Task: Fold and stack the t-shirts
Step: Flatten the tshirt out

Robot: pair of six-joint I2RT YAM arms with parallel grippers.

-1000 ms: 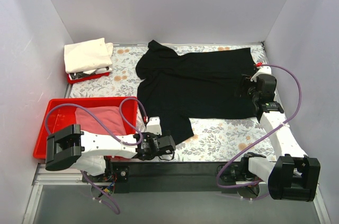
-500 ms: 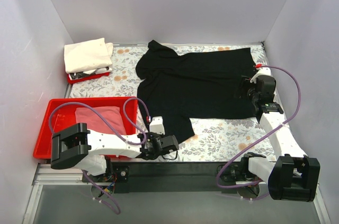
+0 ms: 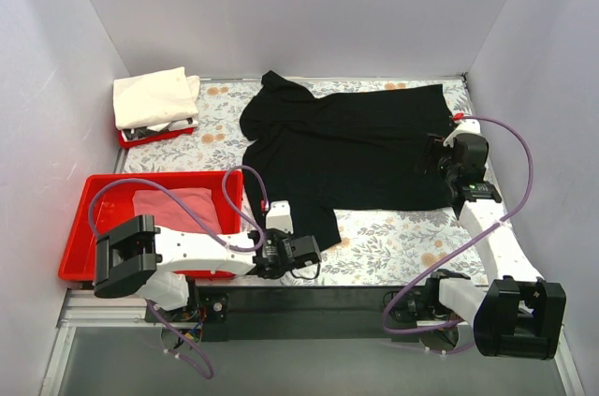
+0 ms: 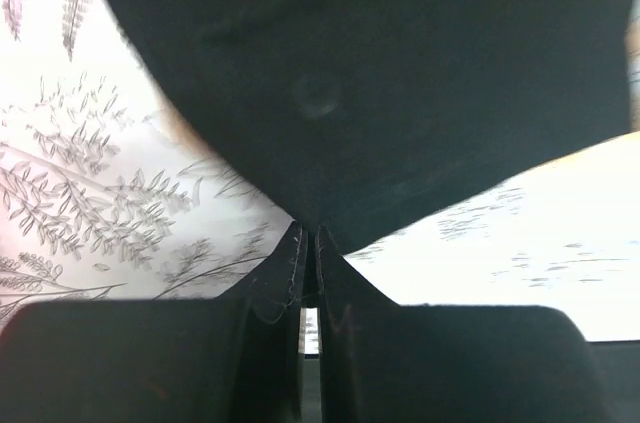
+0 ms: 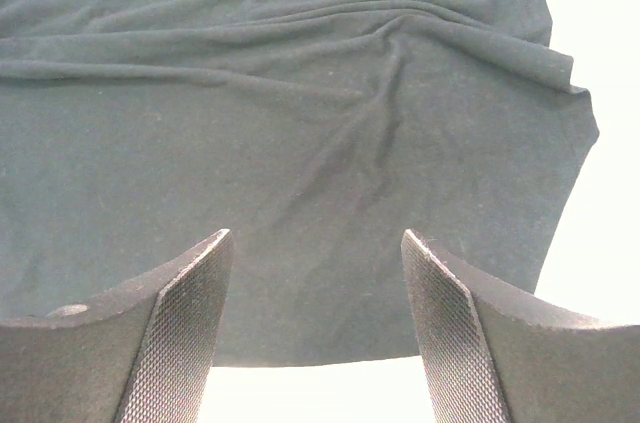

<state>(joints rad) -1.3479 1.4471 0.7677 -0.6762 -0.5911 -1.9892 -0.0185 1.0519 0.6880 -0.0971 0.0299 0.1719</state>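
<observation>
- Tabletop (image 3: 393, 246): pale cover printed with leaf sprigs and orange blossoms, lying flat.
- Black t-shirt (image 3: 346, 148): matte soft knit, spread open across the middle and right of the tabletop. Its outline is uneven, with one sleeve towards the back left and another lobe hanging towards the near edge. The right wrist view shows long shallow creases fanning out from one gathered spot.
- Pink t-shirt (image 3: 178, 207): dusty pink cloth, roughly squared, lying inside the large red tray (image 3: 75, 246) at near left.
- Cream t-shirt (image 3: 154, 96): folded into a thick pad at the back left corner, resting on a small red tray (image 3: 154, 137).
- My left pincer (image 4: 308, 253): smooth dark fingers pressed together with only a hairline slit between them. The tips meet the near edge of the black shirt's lower lobe. I cannot tell whether any cloth is pinched.
- My right pincer (image 5: 312, 238): spread wide and holding nothing, with cross-hatched fingers (image 5: 185, 333). It sits over the black shirt's right-hand edge.
</observation>
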